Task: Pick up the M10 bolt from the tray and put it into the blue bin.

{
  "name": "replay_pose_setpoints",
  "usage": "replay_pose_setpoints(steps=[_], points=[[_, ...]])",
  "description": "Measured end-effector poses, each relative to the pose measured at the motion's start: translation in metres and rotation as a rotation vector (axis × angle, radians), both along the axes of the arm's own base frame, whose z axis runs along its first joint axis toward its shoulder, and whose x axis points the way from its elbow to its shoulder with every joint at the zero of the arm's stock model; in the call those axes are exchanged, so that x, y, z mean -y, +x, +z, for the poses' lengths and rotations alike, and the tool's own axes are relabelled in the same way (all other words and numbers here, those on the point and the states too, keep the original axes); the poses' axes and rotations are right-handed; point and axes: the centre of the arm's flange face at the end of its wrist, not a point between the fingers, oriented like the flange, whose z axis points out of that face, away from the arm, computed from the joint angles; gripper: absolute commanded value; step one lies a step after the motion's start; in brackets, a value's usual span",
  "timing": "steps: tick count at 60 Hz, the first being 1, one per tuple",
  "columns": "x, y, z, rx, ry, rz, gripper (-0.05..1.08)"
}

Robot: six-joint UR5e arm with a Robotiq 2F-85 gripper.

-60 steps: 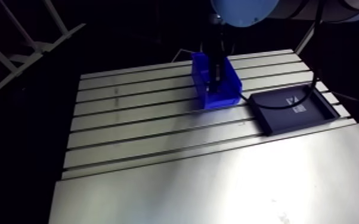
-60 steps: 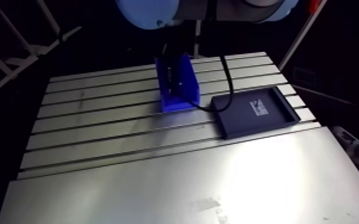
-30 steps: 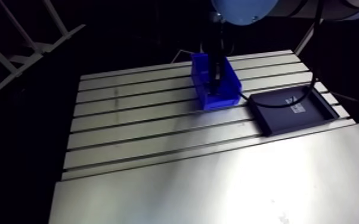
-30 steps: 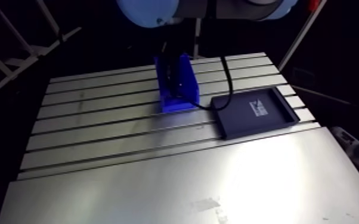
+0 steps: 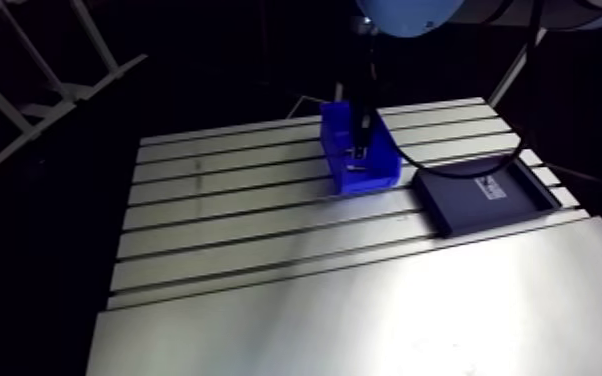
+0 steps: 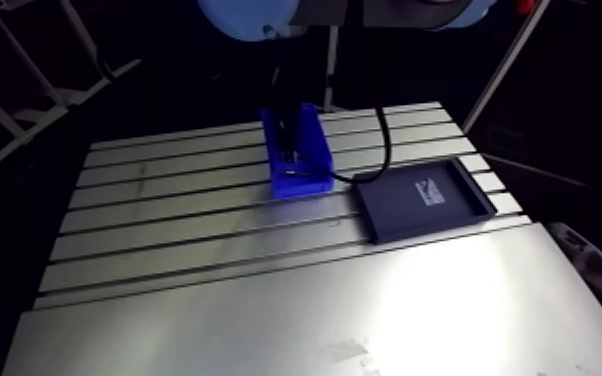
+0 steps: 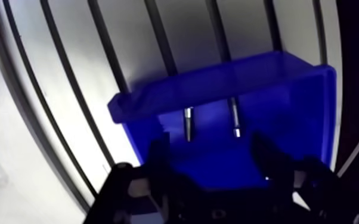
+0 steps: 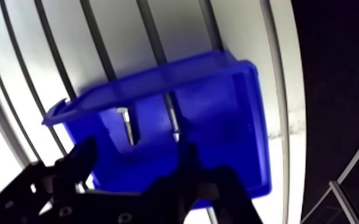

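Hovering above the blue plastic bin (image 7: 289,101), upper centre in the arm view, the black two-finger gripper (image 7: 210,149) is noted spread, nothing held. Two metal shanks (image 7: 188,123) are seen inside the bin ahead of the fingers; the M10 bolt is judged among them. Risk: bin wall snagged by a finger on withdrawal, bin tipped.

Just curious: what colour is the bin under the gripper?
The bin is blue, clearest in the wrist view.

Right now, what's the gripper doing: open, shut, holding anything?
Gripper: open, nothing between its fingers, poised over the bin.
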Motion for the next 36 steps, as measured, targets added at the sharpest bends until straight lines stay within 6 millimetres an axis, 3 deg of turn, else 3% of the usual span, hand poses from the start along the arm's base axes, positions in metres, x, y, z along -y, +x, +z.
replay_pose_setpoints(steps=[4, 12, 36], points=[[0.0, 0.001, 0.007, -0.006, 0.001, 0.0, 0.07], [0.001, 0.005, 0.024, -0.009, 0.002, -0.001, 0.02], [0.007, 0.024, 0.091, -0.023, 0.006, -0.024, 0.02]])
